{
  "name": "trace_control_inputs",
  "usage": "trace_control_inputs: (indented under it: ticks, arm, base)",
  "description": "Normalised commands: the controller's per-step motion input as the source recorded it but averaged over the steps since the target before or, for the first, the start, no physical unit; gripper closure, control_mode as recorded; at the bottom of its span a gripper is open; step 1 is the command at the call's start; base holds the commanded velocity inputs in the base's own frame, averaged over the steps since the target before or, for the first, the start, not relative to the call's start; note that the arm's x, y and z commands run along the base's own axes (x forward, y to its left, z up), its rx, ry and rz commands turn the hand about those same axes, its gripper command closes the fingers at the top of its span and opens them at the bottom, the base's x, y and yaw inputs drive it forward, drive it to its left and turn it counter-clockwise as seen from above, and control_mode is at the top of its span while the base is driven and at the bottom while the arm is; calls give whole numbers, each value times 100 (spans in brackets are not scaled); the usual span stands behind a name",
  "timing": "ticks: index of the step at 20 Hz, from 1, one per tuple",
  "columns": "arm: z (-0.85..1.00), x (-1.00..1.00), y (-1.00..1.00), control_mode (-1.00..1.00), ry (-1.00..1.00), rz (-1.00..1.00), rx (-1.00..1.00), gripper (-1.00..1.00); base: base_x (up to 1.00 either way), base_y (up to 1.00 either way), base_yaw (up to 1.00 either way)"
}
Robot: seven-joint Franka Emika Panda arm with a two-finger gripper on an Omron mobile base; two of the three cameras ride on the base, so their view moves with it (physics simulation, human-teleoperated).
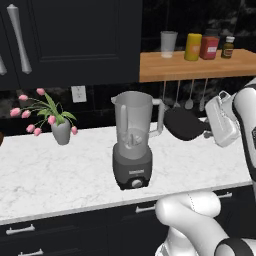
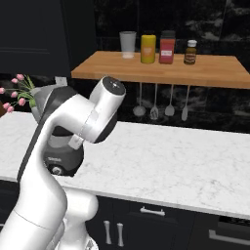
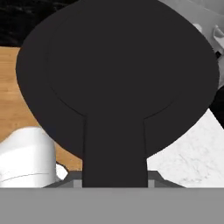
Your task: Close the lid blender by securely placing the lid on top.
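I saw the white marble table running under the dark cabinets, with a wooden shelf above its right end. On the table stood the blender: a tall translucent grey jar with a side handle, seated on a dark grey base with a round knob at the front. Its mouth was uncovered. In the right base view the arm covered most of the blender, leaving only part of the dark base and bits of the grey jar showing.

The lid was a flat round black disc with a short tab on one side. It hung in the air just right of the jar's handle, below the shelf and clear of the table, tilted so its face turned toward the left base camera. In the hand view the lid sat right ahead, tab pointing down toward the fingers.

The tool was pinching the lid by that tab (the fingertips themselves were mostly hidden behind it), jaws pressed in on it.
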Motion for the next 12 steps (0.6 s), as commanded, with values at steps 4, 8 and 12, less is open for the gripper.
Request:
trace_control_inputs:
  ticks: [4,8,12]
  arm:
    - [36,15,66,-100,0,0,8,100]
    - [58,2,52,-100,-1,0,6,100]
    - [68,0,39,-100,-3,0,4,100]
  base:
    - [0,0,0]
    - [0,0,0]
    - [0,0,0]
